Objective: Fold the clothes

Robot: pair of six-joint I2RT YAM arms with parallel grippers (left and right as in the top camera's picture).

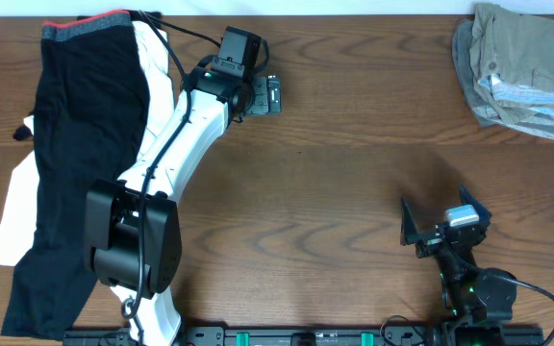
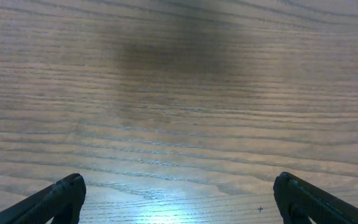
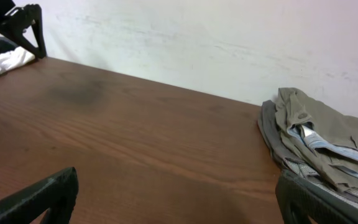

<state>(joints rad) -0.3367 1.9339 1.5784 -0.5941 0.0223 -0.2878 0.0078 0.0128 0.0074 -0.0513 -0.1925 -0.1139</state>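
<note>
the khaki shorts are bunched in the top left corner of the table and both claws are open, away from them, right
Wrong corner: the khaki shorts are bunched in the top right corner of the table, as the overhead view shows. The left claw and the right claw are both open, away from them.

The clothes (image 1: 522, 62) lie heaped in the far right corner of the table (image 1: 354, 144). Along the left edge a long garment (image 1: 75, 144) stretches from the far edge almost to the near one. It lies on a second garment (image 1: 12, 216), which sticks out toward the left edge and again at the far end. The left arm (image 1: 176, 144) reaches from the near edge across their right side. The left gripper (image 1: 263, 96) is over bare table just right of them, near the far edge. The right gripper (image 1: 438, 216) sits near the near right corner, well apart from the clothes.
</note>
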